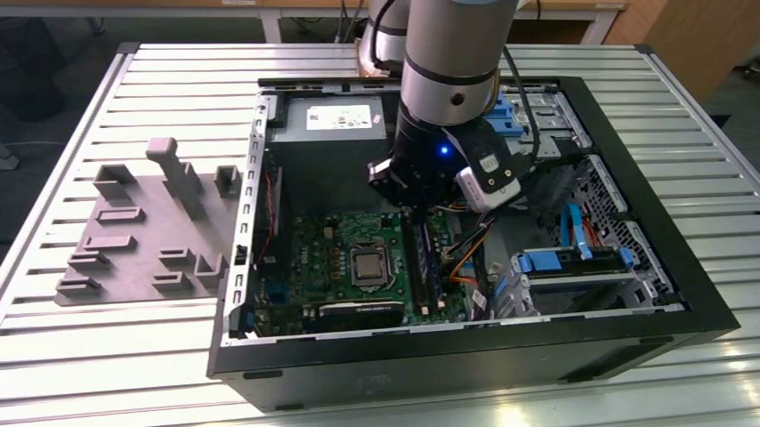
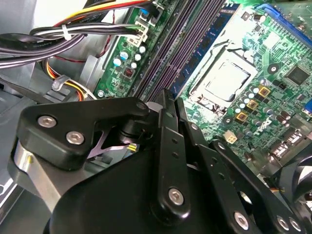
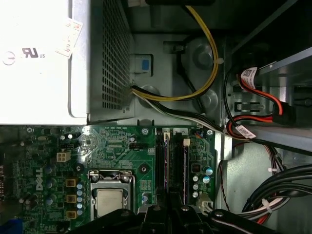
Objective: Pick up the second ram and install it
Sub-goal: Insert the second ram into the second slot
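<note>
- Black metal links of the gripper (image 2: 165, 97) taper to a narrow tip just above the motherboard in the second wrist view. Whether the jaws are clenched on something thin or merely drawn in cannot be told.
- Directly beneath that tip runs the bank of long dark memory slots (image 2: 180, 44), lying side by side. In the exterior view the arm stands upright over the same slots (image 1: 424, 258).
- Which of those dark strips, if any, is the second ram cannot be told. No blue-green stick can be made out with certainty, though the gripper's place over the slots suggests the work is at the seating stage.
- By judgement, such a stick is light, stiff and thin, and brittle if bent. Its chips and contact edge are best left untouched, so it should be held by the flat faces near the upper long edge and kept upright and square to the slot.
- Just beside the slots sits the silver-lidded processor socket (image 3: 109, 195), amid green board.
- Farther off, yellow and black cables (image 3: 204, 58) loop past the perforated metal power supply (image 3: 39, 58).
- Around everything stands the open black computer case (image 1: 475, 356).
- Well apart, toward the exterior view's left, a grey moulded fixture (image 1: 142, 240) rests on the slatted metal table (image 1: 119, 374).
</note>
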Available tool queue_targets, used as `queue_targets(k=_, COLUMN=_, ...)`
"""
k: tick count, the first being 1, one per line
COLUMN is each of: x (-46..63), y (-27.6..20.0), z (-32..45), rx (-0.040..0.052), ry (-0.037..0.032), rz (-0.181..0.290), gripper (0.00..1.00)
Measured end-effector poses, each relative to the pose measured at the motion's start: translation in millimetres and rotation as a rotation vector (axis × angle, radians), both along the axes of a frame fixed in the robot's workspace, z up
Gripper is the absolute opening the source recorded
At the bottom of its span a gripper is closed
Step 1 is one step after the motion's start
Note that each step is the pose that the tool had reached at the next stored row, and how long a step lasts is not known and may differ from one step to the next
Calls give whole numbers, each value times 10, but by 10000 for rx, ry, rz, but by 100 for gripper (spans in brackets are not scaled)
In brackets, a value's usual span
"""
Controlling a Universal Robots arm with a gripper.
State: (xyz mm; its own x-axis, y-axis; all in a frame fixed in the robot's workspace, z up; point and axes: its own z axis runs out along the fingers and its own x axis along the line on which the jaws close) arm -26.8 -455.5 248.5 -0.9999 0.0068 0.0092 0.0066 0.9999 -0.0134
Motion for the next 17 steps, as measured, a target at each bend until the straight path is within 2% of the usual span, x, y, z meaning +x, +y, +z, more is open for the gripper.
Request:
queue_targets(k=5, x=0, y=-5, z=-74, rx=1, ry=-1, rz=0, gripper=14)
queue_targets(k=13, x=0, y=-98, z=-157, rx=4, ry=0, rz=-99, gripper=14)
queue_targets(k=17, x=0, y=-107, z=-172, rx=4, ry=0, rz=-168, gripper=14)
